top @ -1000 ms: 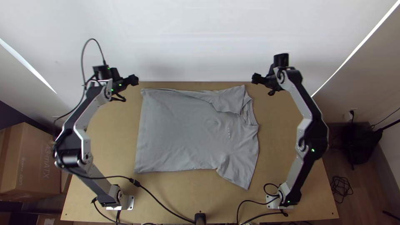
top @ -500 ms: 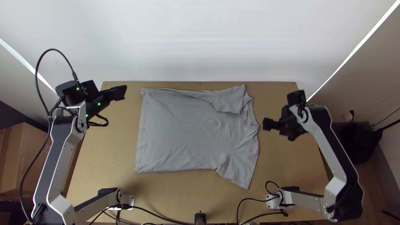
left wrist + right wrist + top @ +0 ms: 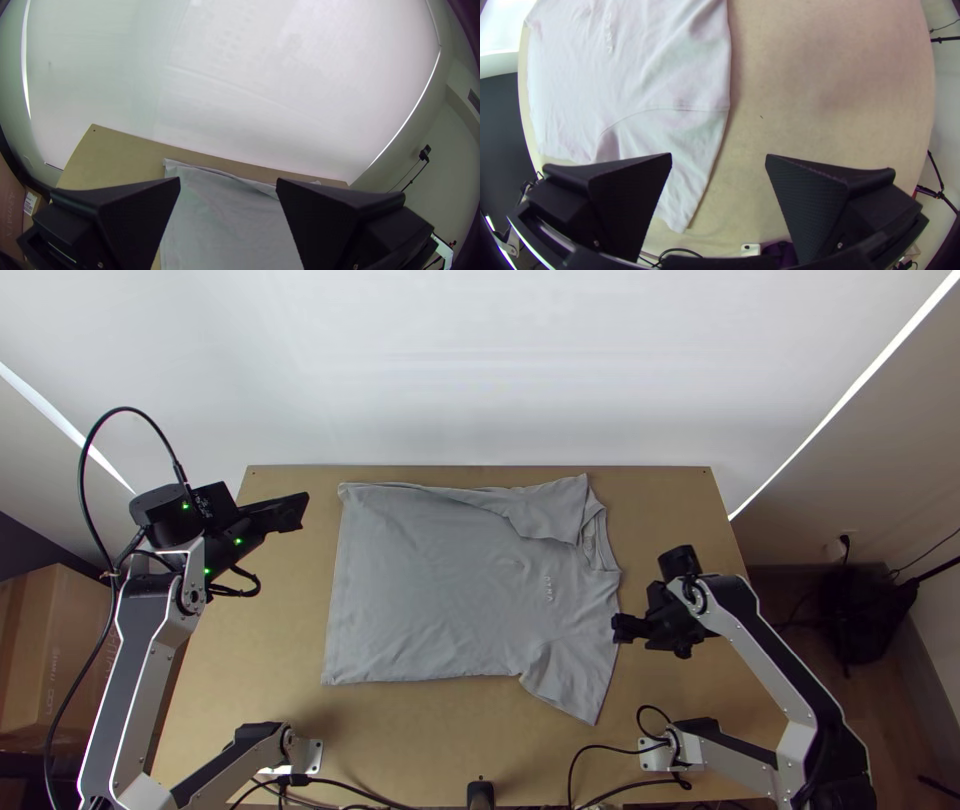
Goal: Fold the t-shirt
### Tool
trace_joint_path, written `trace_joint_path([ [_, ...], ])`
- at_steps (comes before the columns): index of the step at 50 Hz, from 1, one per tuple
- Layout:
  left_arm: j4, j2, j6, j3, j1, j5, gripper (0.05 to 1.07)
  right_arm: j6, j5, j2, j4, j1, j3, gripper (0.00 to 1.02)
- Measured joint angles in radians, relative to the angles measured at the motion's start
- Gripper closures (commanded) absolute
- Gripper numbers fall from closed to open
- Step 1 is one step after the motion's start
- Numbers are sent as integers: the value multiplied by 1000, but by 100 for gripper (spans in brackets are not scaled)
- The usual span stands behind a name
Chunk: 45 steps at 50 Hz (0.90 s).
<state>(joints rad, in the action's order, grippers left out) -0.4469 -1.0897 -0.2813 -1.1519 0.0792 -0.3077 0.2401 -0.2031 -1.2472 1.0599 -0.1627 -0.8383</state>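
The grey t-shirt (image 3: 450, 590) lies spread on the table, its neck toward the right arm; the far sleeve is folded over onto the body and the near sleeve is spread out. My left gripper (image 3: 290, 512) is above the table's far left part, left of the shirt's hem. In the left wrist view the left gripper (image 3: 228, 182) is open with the shirt (image 3: 225, 225) beyond it. My right gripper (image 3: 622, 628) hangs at the shirt's right edge, by the near sleeve. The right wrist view has the right gripper (image 3: 719, 156) open, beside the shirt (image 3: 630, 65).
Wooden table (image 3: 670, 510) surface shows around the shirt. Black cables (image 3: 370, 785) run along its near edge, close to the arms' bases. A cardboard box (image 3: 50, 670) stands left of the table, and a white wall rises behind it.
The left gripper has drawn back to the left, away from the shirt's far hem corner, then moved slightly nearer. The right gripper has come down the picture toward the near sleeve. The shirt has not moved.
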Motion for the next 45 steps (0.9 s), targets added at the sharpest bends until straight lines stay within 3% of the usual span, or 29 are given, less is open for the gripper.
trace_joint_path([
  [8, 0, 0, -6, 0, -4, 0, 10, -2, -16, -52, -85, -7, 22, 17],
  [15, -5, 0, -12, 0, -16, 0, 10, -3, -19, -94, -146, -7, 24, 47],
  [28, -16, 2, -18, 0, -19, 0, 10, -6, -19, -146, -208, -7, 50, 48],
  [35, -17, 2, -18, 0, -19, 0, 10, -6, -19, -154, -241, -6, 78, 100],
  [39, -56, 2, 4, 0, -23, 0, 10, -6, -19, -153, -264, -6, 87, 100],
  [45, -249, 2, 145, 0, -52, -7, 10, -9, -19, -145, -267, -6, 96, 100],
])
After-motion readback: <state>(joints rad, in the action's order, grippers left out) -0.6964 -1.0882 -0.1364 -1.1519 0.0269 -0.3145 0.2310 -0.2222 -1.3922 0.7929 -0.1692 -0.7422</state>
